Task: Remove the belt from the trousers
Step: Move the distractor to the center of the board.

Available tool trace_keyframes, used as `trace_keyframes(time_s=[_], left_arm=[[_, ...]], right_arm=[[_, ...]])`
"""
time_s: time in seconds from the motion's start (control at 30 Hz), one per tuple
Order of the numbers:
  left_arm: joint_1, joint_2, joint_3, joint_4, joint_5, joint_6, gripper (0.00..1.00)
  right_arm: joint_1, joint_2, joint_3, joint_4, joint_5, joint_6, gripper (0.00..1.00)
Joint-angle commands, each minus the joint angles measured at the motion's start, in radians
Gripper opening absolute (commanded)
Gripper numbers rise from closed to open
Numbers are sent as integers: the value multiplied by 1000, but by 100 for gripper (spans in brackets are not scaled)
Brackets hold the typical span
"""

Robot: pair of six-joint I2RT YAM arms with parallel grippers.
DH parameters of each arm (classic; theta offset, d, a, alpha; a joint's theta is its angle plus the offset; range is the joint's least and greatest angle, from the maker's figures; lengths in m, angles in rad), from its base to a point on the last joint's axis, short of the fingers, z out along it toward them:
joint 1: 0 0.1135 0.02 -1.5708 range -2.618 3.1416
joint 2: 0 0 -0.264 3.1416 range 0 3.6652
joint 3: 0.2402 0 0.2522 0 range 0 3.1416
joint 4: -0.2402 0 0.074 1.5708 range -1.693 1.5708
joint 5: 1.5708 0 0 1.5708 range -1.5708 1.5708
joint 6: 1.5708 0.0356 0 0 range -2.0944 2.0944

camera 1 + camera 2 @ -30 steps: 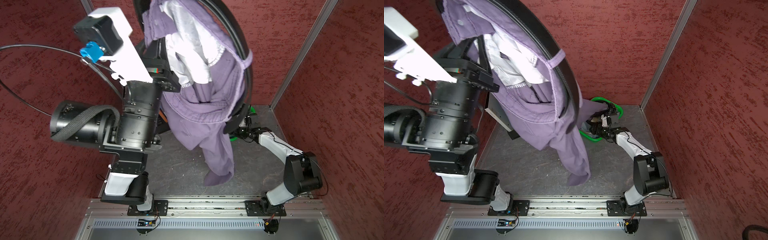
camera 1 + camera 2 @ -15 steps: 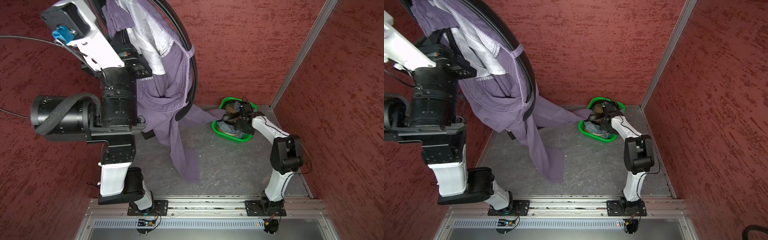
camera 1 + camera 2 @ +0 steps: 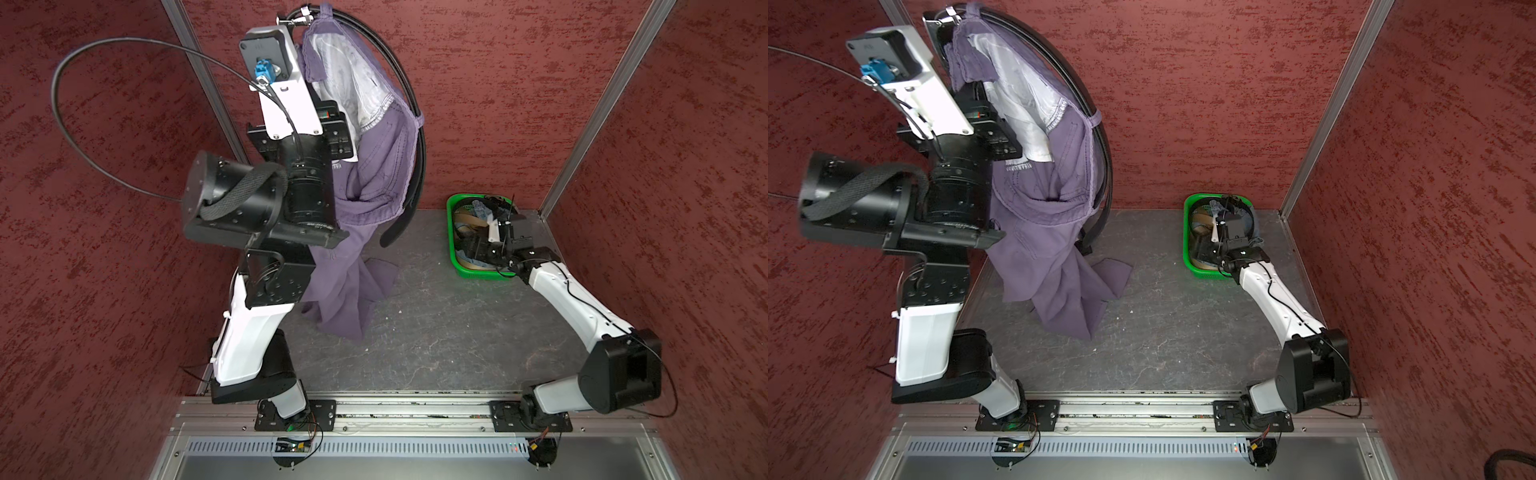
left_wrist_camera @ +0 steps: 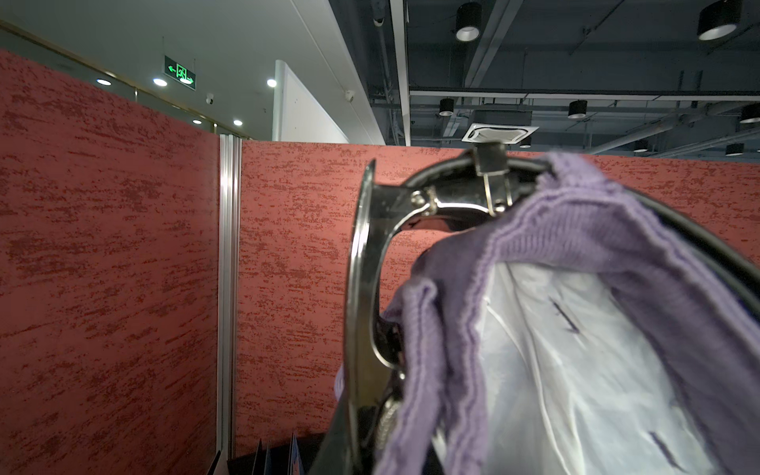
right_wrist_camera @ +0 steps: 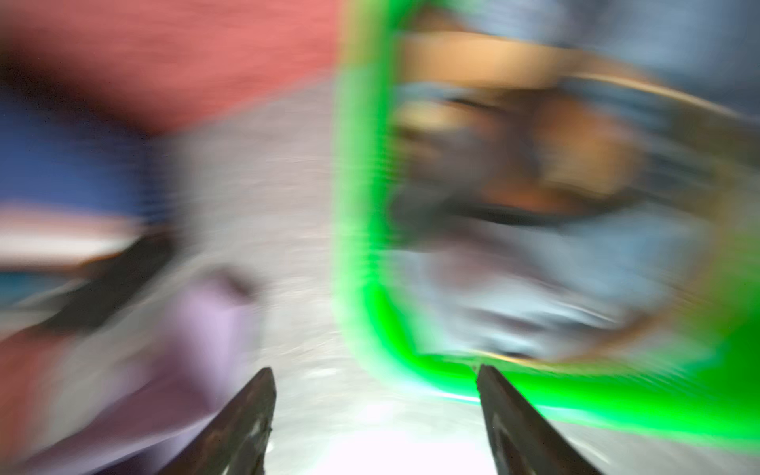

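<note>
The green basket at the far corner of the tabletop holds light-blue denim and tan belts. The right pincer hovers over its rim, jaws apart and empty. The left pincer is closed, holding the trousers aloft by the waistband. The belt arcs through their loops.

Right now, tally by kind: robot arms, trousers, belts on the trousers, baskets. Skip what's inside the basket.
Robot arms: 2 (left arm, right arm)
Purple trousers: 1
Black belt on the trousers: 1
Green basket: 1
Total: 5
</note>
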Motion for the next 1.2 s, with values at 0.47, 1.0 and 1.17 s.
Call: trace_keyframes(time_s=[0.47,1.0,1.17], left_arm=[[337,80,-37,-785,506,-1052,0],[678,203,-479,-639,978,-1394,0],[673,175,-666,-666,1020,-1483,0]], right_arm=[[14,589,391,-176,5,-3,40],[17,80,-61,128,43,4,66],[161,-89,-154,175,-156,-33,68]])
